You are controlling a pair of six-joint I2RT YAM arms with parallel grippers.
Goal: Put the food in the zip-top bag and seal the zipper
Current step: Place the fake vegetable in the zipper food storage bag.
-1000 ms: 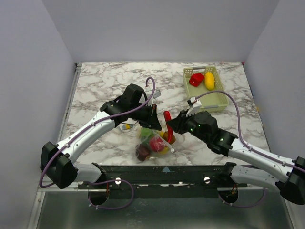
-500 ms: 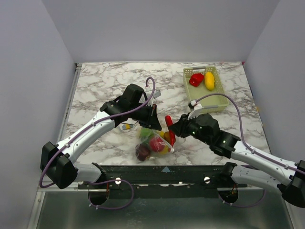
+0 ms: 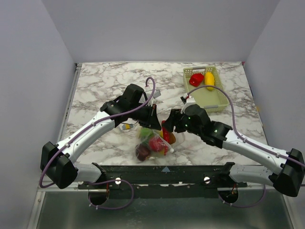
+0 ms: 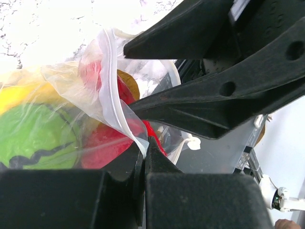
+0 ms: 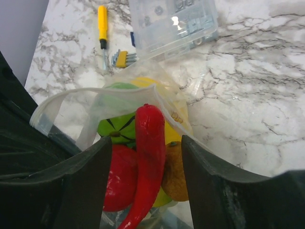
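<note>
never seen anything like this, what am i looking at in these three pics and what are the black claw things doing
These are two robot arms bolted to the near edge of a marble table. The wide picture comes from a fixed camera above and behind them. The other two come from a small camera on each wrist, so the black shapes there are the grippers up close. The left gripper is shut on the mouth edge of a clear zip-top bag that already holds toy food. The right gripper is open around a red chilli poking out of the bag's mouth. At the far right, a green basket holds a red piece and a yellow piece. A yellow screwdriver and a clear packet lie near the bag.
</note>
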